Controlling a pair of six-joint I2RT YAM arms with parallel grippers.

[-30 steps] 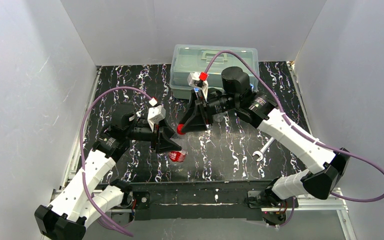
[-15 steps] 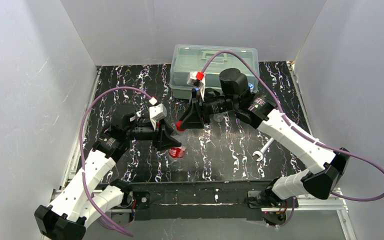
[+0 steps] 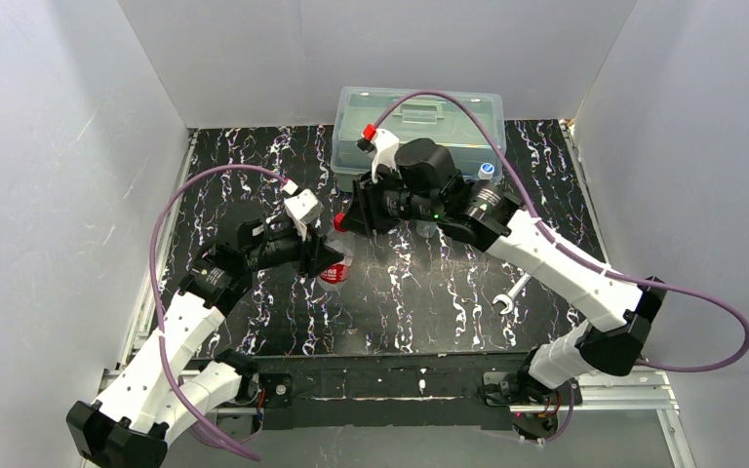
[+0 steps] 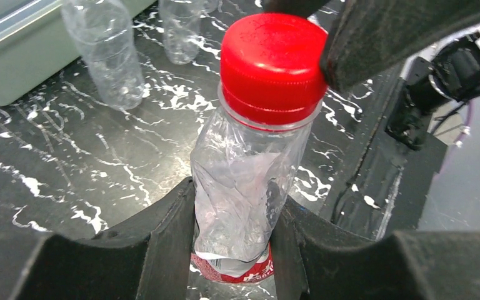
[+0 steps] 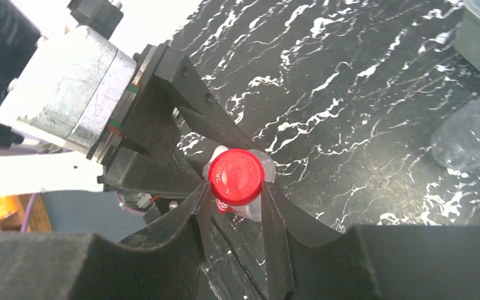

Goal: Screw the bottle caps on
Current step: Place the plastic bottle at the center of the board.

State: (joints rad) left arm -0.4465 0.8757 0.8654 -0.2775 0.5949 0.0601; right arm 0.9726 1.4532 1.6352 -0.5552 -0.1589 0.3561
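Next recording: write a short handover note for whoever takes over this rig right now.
Left tool: shut on the red-label bottle, holding it roughly upright.
Right tool: shut on the red cap, gripping it from above.
Done: the red cap sits on that bottle's neck. How tightly it is screwed on cannot be seen.
Left: finish turning it if loose, then check the clear bottle and its neighbour by the box. One has a blue cap on; the other's top is out of view.
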